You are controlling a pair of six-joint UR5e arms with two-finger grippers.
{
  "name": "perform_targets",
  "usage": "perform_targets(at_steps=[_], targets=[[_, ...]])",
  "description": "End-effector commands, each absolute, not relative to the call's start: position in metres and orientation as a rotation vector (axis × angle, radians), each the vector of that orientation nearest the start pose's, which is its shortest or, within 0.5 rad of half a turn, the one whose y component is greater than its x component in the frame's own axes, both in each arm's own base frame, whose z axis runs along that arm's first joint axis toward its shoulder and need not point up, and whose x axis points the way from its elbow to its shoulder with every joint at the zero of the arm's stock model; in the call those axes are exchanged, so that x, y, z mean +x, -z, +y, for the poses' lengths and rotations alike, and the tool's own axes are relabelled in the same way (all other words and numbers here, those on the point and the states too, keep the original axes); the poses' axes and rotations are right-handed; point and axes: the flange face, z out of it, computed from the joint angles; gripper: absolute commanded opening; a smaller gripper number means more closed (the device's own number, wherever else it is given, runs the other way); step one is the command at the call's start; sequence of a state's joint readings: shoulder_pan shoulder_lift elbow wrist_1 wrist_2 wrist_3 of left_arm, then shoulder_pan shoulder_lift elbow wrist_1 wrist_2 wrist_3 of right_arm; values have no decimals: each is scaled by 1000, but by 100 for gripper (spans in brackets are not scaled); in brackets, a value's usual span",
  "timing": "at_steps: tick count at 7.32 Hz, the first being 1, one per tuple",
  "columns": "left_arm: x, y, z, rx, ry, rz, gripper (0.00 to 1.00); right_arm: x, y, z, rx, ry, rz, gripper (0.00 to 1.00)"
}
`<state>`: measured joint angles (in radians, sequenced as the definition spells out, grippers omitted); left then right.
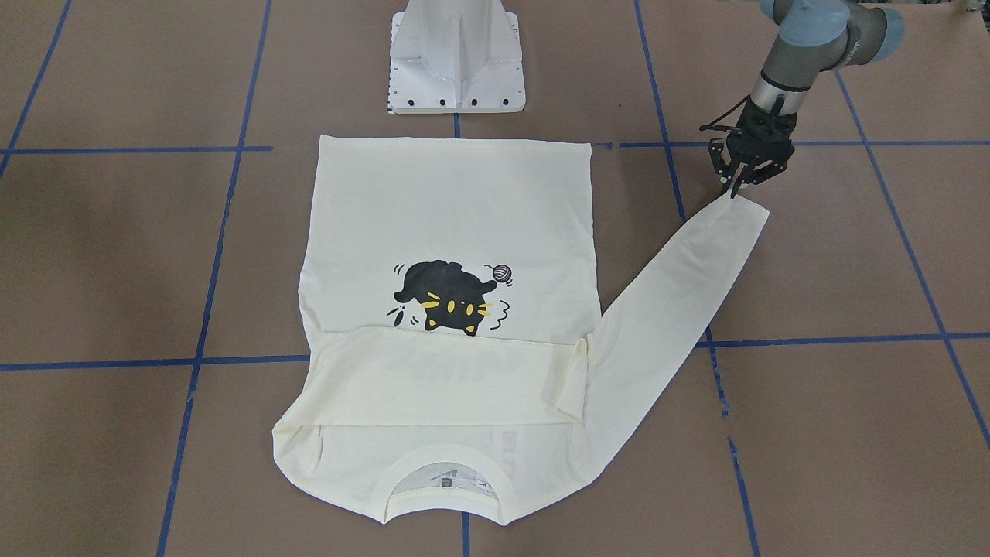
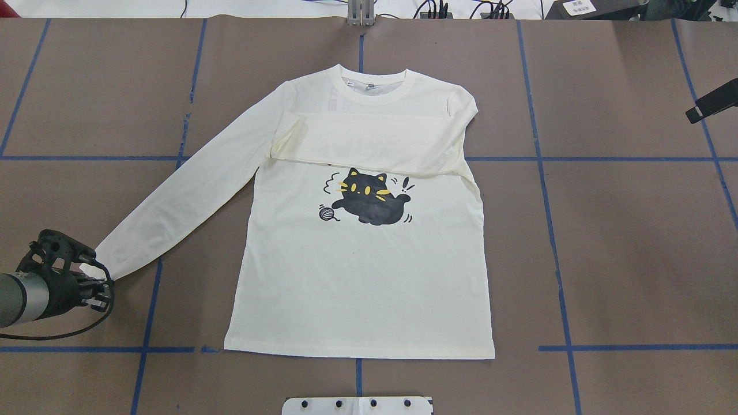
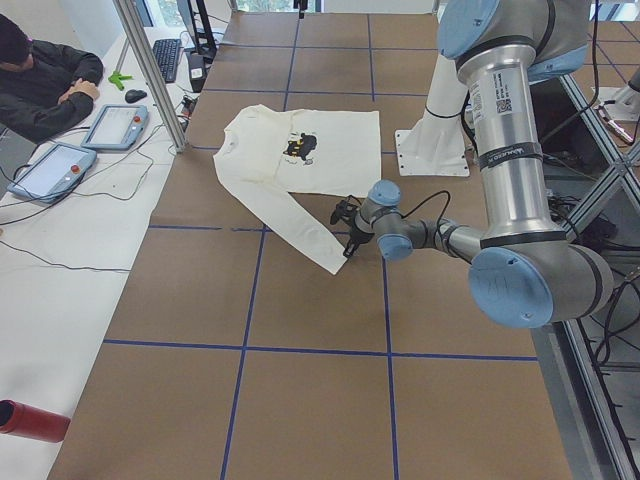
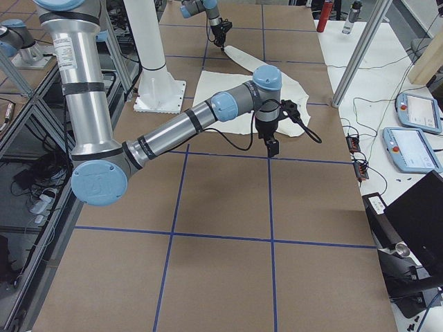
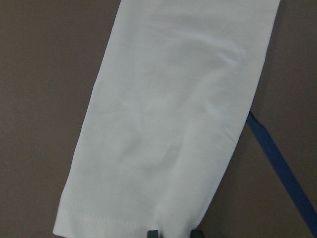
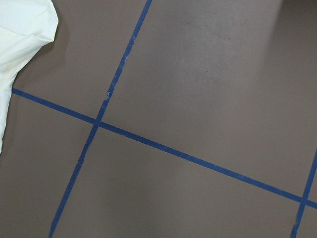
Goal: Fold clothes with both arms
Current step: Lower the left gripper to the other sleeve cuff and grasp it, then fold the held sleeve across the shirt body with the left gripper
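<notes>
the left arm (image 2: 23, 297) comes in low over the bench (image 2: 622, 242) from the robot's left. its upper part stands upright, and its forearm lies nearly level and reaches toward the end of the outstretched sleeve (image 2: 179, 196). the wrist tips the left gripper (image 1: 733, 188) down onto the cuff. the fingers are closing on the cuff's corner, and a small bit of cloth is raised there while the rest of the sleeve lies flat. in the left wrist view the cuff hem runs across the bottom with the two fingertips (image 5: 153, 233) at its edge.

the shirt (image 2: 363, 276) is spread flat in the middle of the bench. its hem is toward the robot's base and its collar (image 2: 375, 86) is on the far side. the cat print (image 2: 369, 199) faces up. the other sleeve (image 2: 369, 144) is folded across the chest, just above the cat, and covers the lettering. the held sleeve slants out and back toward the robot's left.

the right arm (image 4: 180, 128) stretches out from its upright column with the forearm sloping over the bench and the wrist bent so the right gripper (image 4: 272, 145) points straight down. it hangs above a crossing of blue tape lines (image 6: 163, 146), just beside the shirt's shoulder and not touching it. i cannot tell whether its fingers are parted or closed.
</notes>
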<state>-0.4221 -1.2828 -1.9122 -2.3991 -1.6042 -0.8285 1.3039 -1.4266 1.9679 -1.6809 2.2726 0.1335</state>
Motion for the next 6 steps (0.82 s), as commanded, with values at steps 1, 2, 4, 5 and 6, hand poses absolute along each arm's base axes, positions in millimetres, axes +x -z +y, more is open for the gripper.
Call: perform_targets(at_steps=[1, 2, 4, 5, 6], targets=[[306, -520, -306, 533, -332, 747, 0, -70, -414, -518, 259, 273, -757, 100], [292, -491, -349, 652, -329, 741, 0, -70, -414, -518, 258, 273, -757, 100], [277, -446, -412, 754, -280, 709, 0, -70, -414, -518, 260, 274, -759, 100], [291, -403, -445, 741, -256, 692, 0, -70, -414, -518, 259, 274, -760, 100], [306, -347, -478, 733, -232, 673, 0, -70, -414, -518, 258, 274, -759, 100]])
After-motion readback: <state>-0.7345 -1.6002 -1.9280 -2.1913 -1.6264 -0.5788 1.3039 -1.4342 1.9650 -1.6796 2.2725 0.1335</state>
